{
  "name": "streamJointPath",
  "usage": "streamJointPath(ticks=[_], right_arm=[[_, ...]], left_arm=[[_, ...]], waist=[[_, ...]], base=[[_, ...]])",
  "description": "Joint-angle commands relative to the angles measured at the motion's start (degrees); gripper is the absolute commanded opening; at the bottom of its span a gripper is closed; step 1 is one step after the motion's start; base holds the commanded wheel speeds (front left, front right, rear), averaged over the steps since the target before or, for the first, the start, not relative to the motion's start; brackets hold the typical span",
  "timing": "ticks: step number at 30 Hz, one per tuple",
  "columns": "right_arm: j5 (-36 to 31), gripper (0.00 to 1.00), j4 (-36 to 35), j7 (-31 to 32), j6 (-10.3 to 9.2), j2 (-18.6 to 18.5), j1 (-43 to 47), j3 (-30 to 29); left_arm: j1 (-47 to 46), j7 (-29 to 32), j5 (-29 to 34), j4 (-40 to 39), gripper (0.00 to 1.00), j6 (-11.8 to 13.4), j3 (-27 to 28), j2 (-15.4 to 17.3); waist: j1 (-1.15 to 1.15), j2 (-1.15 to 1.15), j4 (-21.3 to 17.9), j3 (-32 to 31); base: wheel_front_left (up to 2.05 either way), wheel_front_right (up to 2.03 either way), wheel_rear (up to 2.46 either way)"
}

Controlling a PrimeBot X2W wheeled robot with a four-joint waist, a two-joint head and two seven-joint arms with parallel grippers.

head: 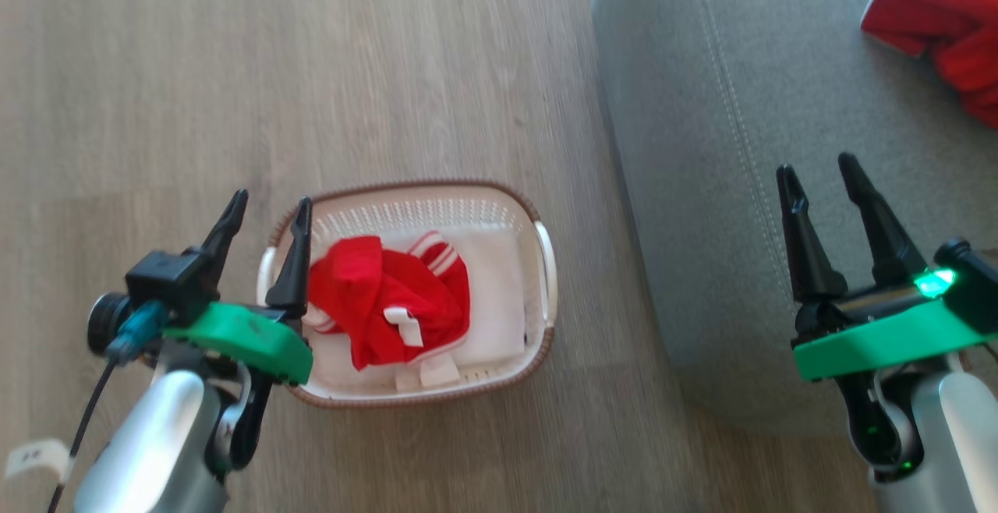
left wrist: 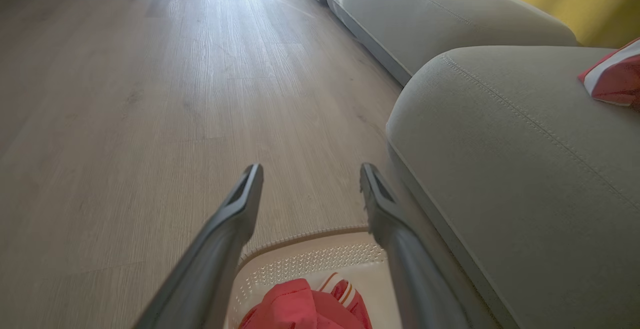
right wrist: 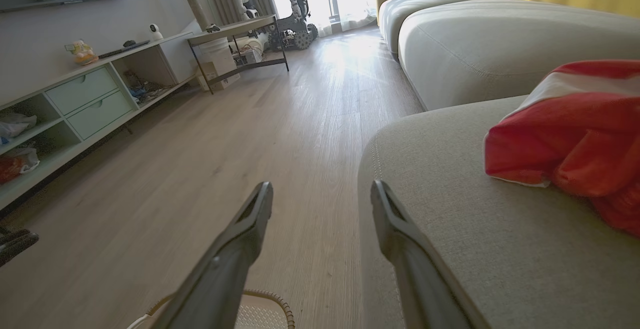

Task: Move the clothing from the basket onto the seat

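Both tools stand released and empty: the left tool [head: 270,201] hangs over the 9 o'clock rim of the basket [head: 425,184], the right tool [head: 818,168] over the seat [head: 702,185]. Red clothing [head: 382,302] lies bunched in the basket; a second garment [head: 943,22] rests on the seat at 2 o'clock. A shallow pinch might catch only trim and slip, or a finger could hook the rim and tip the basket.
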Motion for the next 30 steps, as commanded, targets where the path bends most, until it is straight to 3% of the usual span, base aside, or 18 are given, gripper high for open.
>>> streamJointPath(ticks=[1, 19, 30], right_arm=[[-0.3, 1.00, -2.0, -0.9, 0.42, 0.0, -1.7, 1.1], [-0.6, 1.00, -1.5, -3.4, 0.42, 1.9, -6.6, 2.4], [-0.4, 1.00, -0.9, -4.8, 0.42, 3.7, -10.2, 3.8]], left_arm=[[-3.1, 0.2, 0.0, 0.7, 1.00, -0.8, 1.5, 0.7], [-17.9, 3.5, -0.5, 28.5, 1.00, -9.4, -4.0, -4.0], [-26.8, 7.8, 0.7, 44.6, 1.00, -12.1, -8.5, -6.7]], waist=[[0.00, 0.00, -1.2, 2.7], [0.00, 0.00, -4.7, 14.0], [0.00, 0.00, -7.3, 21.8]], base=[[0.00, 0.00, 0.00], [0.00, 0.00, 0.00], [0.00, 0.00, 0.00]])
